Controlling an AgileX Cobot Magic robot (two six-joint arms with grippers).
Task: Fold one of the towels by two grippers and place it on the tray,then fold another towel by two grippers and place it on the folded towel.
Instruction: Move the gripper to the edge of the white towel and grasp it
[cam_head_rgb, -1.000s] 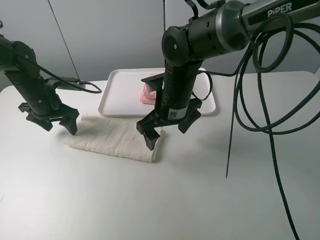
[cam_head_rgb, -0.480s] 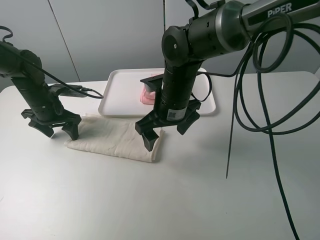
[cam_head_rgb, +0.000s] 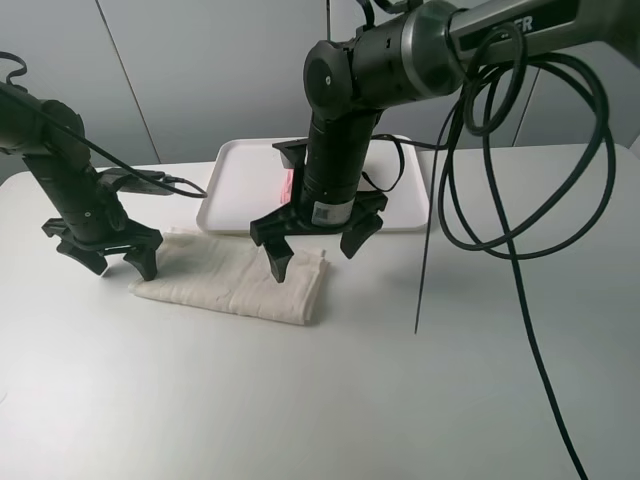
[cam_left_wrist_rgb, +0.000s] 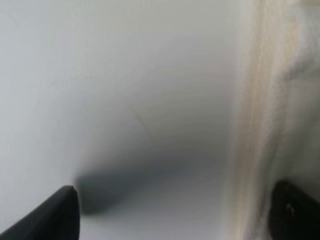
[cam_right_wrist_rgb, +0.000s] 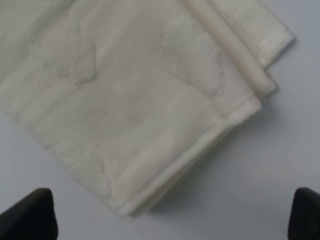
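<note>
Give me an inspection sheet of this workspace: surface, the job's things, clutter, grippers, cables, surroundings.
Surface: white table, plain.
Job's things: cream terry towel, folded in layers, flat on the table before the white rectangular tray; pink folded towel on the tray, mostly hidden by the right arm.
Clutter: nothing seen.
Grippers: left gripper open at one end of the cream towel; right gripper open at the other; neither grips.
Cables: black cables loop from the right arm; one trails by the left arm.
Surroundings: grey panelled wall.

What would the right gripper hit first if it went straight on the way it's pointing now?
Most likely the cream towel: the right gripper points down at its folded end, jaws open, though its height above is unclear.
</note>
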